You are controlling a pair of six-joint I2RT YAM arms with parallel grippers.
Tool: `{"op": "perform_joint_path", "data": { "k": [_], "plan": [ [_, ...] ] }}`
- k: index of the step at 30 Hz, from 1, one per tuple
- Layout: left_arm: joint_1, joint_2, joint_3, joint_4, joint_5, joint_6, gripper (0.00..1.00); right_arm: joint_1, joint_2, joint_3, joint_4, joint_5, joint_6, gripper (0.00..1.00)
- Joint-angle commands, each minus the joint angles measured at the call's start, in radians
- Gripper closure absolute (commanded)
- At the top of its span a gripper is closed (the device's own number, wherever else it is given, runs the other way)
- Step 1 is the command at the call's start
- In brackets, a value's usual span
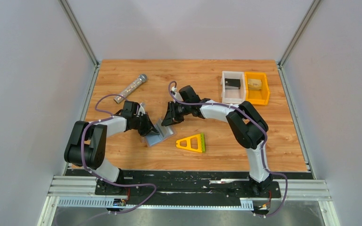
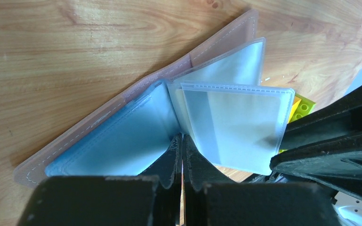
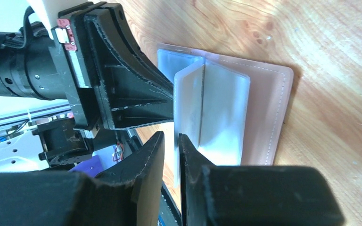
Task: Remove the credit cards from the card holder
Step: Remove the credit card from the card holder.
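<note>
Top external view: nearest, a yellow-and-green triangular frame (image 1: 192,142) rests on the wooden table (image 1: 239,152). Just behind it the card holder (image 1: 163,135) lies open. The left gripper (image 1: 152,129) is pressed together on its clear sleeves, and the right gripper (image 1: 170,119) is closing on one sleeve's edge. A white bin (image 1: 232,73) and an orange bin (image 1: 266,89) stand farthest.

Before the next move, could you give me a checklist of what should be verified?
1. The card holder lies open on the table: ok.
2. The left claw is shut at the base of the sleeves: ok.
3. The right claw is on the edge of the raised sleeve: ok.
4. There is a credit card inside the raised sleeve: cannot tell, the plastic is frosted.
5. The yellow frame is apart from the holder: ok.
</note>
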Motion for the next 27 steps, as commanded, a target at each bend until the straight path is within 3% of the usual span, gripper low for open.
{"op": "perform_joint_path", "data": {
  "k": [1,14,22,27],
  "plan": [
    [0.005,-0.037,0.004,-0.013,-0.020,0.024,1.00,0.008,-0.046,-0.003,0.066,-0.043,0.023,0.81],
    [0.005,-0.063,0.006,-0.039,-0.034,0.022,0.97,0.019,-0.023,-0.002,0.100,-0.044,0.021,0.94],
    [0.005,-0.089,0.013,-0.076,-0.051,0.020,0.92,0.032,0.001,0.014,0.080,-0.025,0.016,0.93],
    [0.005,-0.144,0.032,-0.142,-0.112,0.020,0.83,0.037,-0.004,0.017,0.080,-0.016,0.010,0.92]
  ]
}}
